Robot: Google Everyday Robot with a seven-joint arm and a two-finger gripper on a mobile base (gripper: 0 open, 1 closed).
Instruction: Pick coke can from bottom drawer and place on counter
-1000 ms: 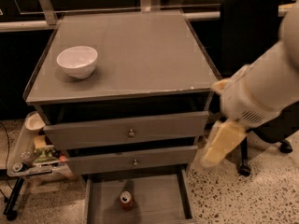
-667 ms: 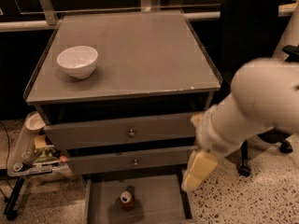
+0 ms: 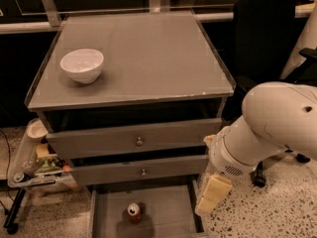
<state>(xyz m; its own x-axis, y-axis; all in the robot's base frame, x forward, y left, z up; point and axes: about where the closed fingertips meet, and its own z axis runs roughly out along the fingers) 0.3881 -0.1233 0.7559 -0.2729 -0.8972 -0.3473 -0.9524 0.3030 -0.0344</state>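
Dark room, speckled terrazzo floor (image 3: 277, 207) underfoot, and at centre the wide matte grey counter (image 3: 148, 58) topping the drawer cabinet, with no can delivered onto it yet. To the right of the cabinet the bulky white robot arm (image 3: 267, 128) hangs low, and a black office chair (image 3: 262, 38) stands behind it. Down below, the shallow grey bottom drawer (image 3: 163, 207) is pulled out, so access is sorted. The two upper grey drawers (image 3: 99, 145) with round metal knobs are pushed in. Up top, a white ceramic bowl (image 3: 82, 65) sits near the counter's left edge. The pale yellow gripper (image 3: 213, 195) sits just outside the drawer's right wall, apart from the target and carrying nothing; it is spread wide open. And there's the small red coke can (image 3: 133, 212), upright on the drawer floor, left of centre, untouched. By my reading it's early: reach, grasp, lift and placing all remain.
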